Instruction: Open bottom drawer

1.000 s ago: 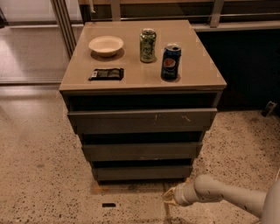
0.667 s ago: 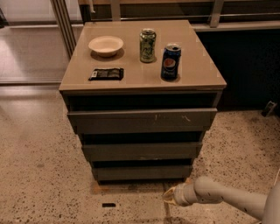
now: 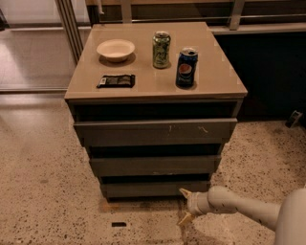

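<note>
1. The gripper point(image 3: 184, 206) is hanging low, just above the floor, in front of the cabinet's point(image 3: 215, 76) lower right corner; its two pale fingers point(image 3: 184, 193) are standing apart, one above the other, gripping nothing.
2. The bottom drawer point(image 3: 155, 188) is sitting at the foot of the cabinet, the lowest of three plain grey fronts, and is looking shut; the gripper is waiting just beside its right end, though I cannot tell whether it is touching.
3. The front is showing no handle, only a dark gap along its top edge; I am guessing the arm is reaching in this low so that a finger can catch that edge and draw the front outward.
4. On the tan top a bowl point(image 3: 115, 49), a green can point(image 3: 161, 49), a blue can point(image 3: 186, 67) and a dark packet point(image 3: 116, 80) are resting well above the work; a sharp tug might be setting the cans rocking.
5. The floor point(image 3: 43, 191) is showing speckled stone; a railing point(image 3: 181, 7) is running behind the cabinet.
</note>
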`<state>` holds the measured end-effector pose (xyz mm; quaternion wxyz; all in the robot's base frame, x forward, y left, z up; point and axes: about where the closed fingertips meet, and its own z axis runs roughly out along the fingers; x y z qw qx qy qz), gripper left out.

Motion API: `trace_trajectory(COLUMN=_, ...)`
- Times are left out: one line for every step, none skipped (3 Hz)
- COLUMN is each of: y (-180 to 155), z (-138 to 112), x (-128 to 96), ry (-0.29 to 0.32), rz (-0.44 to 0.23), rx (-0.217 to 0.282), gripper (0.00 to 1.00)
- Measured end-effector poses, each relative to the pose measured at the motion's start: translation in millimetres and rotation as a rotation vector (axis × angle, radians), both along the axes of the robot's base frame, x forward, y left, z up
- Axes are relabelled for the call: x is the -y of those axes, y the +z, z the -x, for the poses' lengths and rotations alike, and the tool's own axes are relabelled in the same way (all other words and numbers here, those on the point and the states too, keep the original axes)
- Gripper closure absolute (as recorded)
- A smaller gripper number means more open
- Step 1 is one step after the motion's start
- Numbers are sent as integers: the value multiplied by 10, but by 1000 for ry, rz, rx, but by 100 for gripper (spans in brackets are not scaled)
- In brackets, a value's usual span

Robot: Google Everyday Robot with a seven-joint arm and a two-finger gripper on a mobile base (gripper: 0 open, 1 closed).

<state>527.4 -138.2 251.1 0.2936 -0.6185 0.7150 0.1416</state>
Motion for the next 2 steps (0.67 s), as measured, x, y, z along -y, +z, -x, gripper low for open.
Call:
trace_trajectory(y=-24, z=-253, x=-17, ry=20, rz=20, rx=11, gripper=0)
trace_trajectory(y=-102, z=-463, x=-66, ry=43, rz=36, rx=0, gripper=0)
